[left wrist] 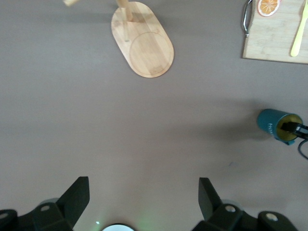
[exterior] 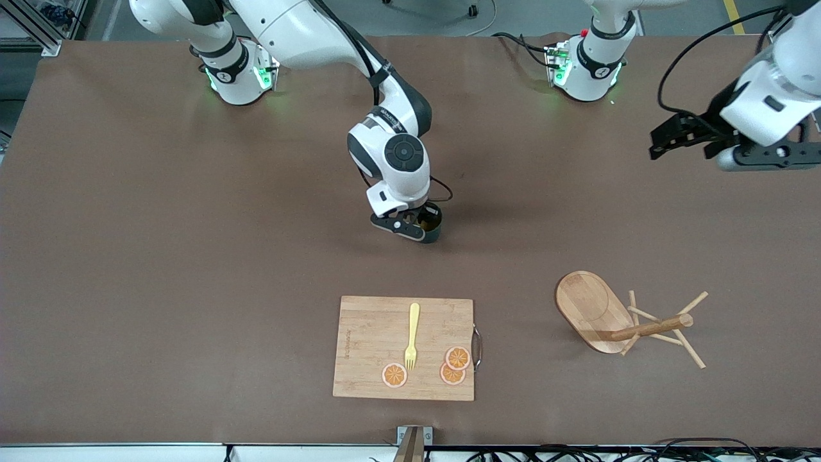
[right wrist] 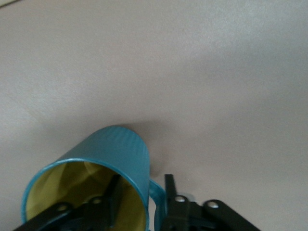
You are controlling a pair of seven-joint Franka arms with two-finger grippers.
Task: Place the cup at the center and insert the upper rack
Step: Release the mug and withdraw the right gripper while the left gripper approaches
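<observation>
On the brown tabletop (exterior: 160, 256) the upper rack (exterior: 616, 317) lies tipped on its side toward the left arm's end, beside the cutting board (exterior: 372, 346) that carries a yellow fork (exterior: 412, 335) and orange slices (exterior: 453, 366). The cup (exterior: 433, 221) stands mid-tabletop, farther from the front camera than the board, with the right tool (right wrist: 142, 197) opening around its wall, one finger inside. The left tool (left wrist: 144, 202) moves over the left arm's end, fingers apart.
</observation>
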